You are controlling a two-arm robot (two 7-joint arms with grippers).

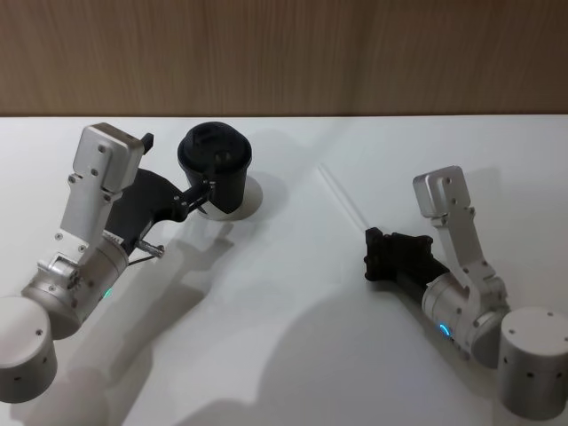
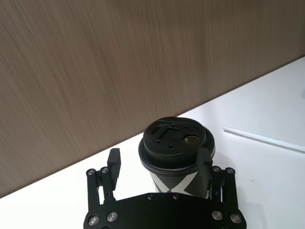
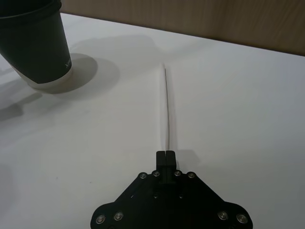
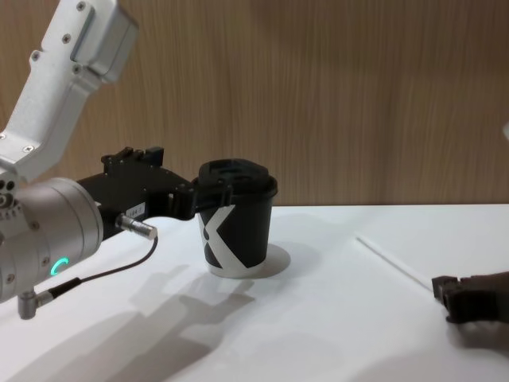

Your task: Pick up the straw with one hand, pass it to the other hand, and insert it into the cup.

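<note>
cup [image 1: 215,164] is being straddled at upper left of the head view by the left gripper [image 2: 158,161], fingers spread, gap showing on one side | straw [image 1: 342,195] is being rested flat on the white table [image 1: 293,337], right of centre, well apart from the cup | right gripper [image 3: 165,155] is being held pinched closed at lower right, tips right at the straw's near end, contact can't be told tbh

One cup [image 1: 216,173], with one lid [image 2: 174,138] on it. One straw [image 3: 167,105]. Two grippers, the left gripper [image 2: 158,164] and the right gripper [image 3: 166,155], each with two fingers [image 2: 113,164]. One table [image 1: 284,337]. One cable [image 4: 95,278]. Two wrist lights: one green light [image 1: 106,293], one blue light [image 1: 442,331]
</note>
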